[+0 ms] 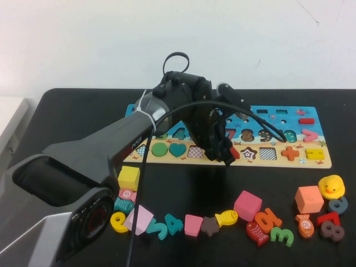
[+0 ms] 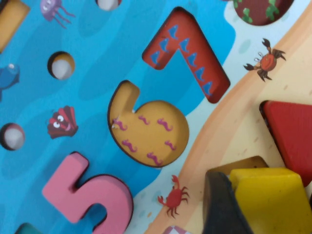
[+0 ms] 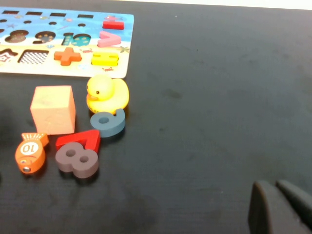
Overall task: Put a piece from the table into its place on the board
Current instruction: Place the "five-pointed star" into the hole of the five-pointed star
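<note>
Yellow wood fills the lower right of the left wrist view: a yellow piece clamped in the left gripper, which hangs low over the board at the centre of the high view. Beneath it lie the empty 6 recess, the empty 7 recess and a seated pink 5. The right gripper sits at the lower right of its own view, fingers together, above the black table, with a yellow duck and loose grey 8 nearby.
</note>
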Robot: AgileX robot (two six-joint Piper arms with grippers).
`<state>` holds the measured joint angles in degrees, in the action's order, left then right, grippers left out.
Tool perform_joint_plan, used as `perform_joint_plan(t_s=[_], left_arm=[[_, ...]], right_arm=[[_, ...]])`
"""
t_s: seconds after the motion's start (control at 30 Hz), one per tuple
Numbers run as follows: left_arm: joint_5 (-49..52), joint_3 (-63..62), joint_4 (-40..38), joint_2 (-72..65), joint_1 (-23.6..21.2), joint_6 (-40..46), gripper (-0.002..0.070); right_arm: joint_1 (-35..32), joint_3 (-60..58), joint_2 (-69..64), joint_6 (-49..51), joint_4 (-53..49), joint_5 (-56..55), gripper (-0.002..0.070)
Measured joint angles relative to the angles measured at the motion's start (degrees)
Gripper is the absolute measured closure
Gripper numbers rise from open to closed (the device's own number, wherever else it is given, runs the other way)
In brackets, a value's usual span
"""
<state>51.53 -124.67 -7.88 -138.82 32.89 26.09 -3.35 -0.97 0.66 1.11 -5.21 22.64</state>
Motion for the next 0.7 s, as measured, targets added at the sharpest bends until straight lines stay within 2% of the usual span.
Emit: perform_joint_plan(t_s=[0.7], left_arm=[[0.5,-0.4,0.4,-0.1,0.0,-2.4,0.0353]], right_arm=[[0.0,0.0,0.0,0.0,0.0,0.0,0.0658]])
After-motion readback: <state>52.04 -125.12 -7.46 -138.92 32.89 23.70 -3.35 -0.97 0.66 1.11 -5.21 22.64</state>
